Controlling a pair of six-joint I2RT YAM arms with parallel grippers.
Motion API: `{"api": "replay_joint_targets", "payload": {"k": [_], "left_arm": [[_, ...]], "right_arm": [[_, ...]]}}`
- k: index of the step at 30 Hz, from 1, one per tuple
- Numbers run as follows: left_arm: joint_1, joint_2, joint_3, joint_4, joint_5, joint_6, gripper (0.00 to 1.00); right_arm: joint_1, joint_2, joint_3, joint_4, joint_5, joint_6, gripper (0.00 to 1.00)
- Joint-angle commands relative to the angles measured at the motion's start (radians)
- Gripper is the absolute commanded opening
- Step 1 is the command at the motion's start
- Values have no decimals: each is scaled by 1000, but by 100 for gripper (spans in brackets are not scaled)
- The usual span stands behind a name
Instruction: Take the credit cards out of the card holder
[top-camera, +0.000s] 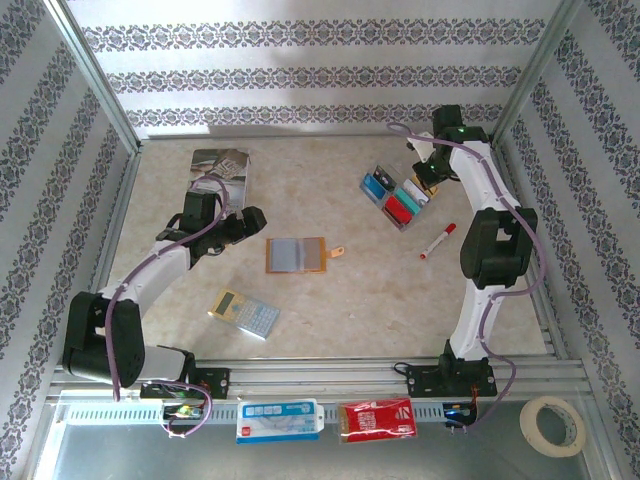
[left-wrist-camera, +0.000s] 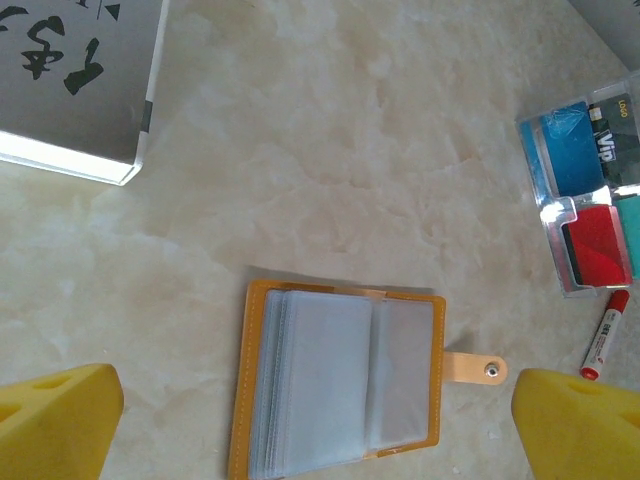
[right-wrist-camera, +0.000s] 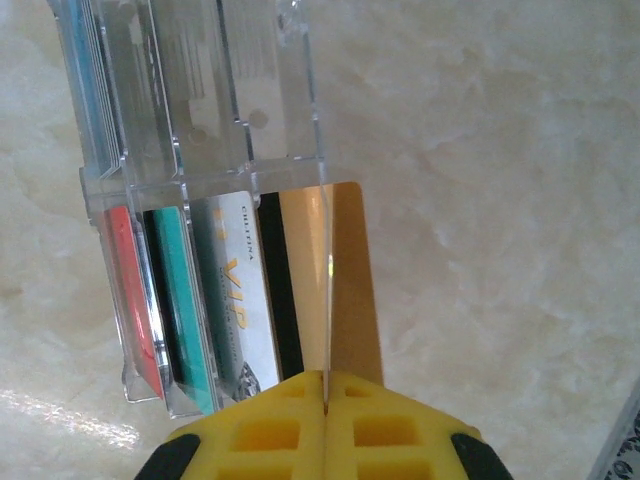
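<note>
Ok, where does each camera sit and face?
Top external: above and behind, looking down on the beige table; left arm, right arm show.
Left wrist: down onto the open orange-tan leather card holder; open left end effector's yellow fingertips show.
Right wrist: at the clear plastic organiser; right end effector pinches a gold plastic card.
Top and left wrist share holder and organiser.

The desk (top-camera: 350, 310) is cream with pale marbling, and the walls (top-camera: 300, 80) are white with dark floral bands. The card holder (left-wrist-camera: 340, 385) is orange-tan with blue-grey sleeves. At its two o'clock the credit cards (top-camera: 400, 208) show blue, teal and red; the gold card (right-wrist-camera: 355, 280) adjoins a white one lettered gold. The marker (top-camera: 437, 241) is red and white, and the calculator (top-camera: 245, 314) is grey and yellow. The left gripper (left-wrist-camera: 320, 415) and right gripper (right-wrist-camera: 326, 400) have yellow jaws.
</note>
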Motion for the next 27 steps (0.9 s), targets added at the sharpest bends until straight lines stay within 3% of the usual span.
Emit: {"api": "replay_joint_targets", "payload": {"k": [1,8,18,23,27], "left_arm": [[12,12,-9,33,24,-6,100],[16,35,-3,41,32,3,100],[17,57,-6,60,51,-8,100],[18,57,-13,80,44,-16,100],[27,63,-31,87,38,-20,100]], "right_arm": [[-5,12,3,-23,-6,-14,0],[-5,31,36,-7,79,33,20],[1,-75,18,65,63,109,25],[39,-172,-41,133,42,289,33],[141,-249,-175,218,95,417,40]]}}
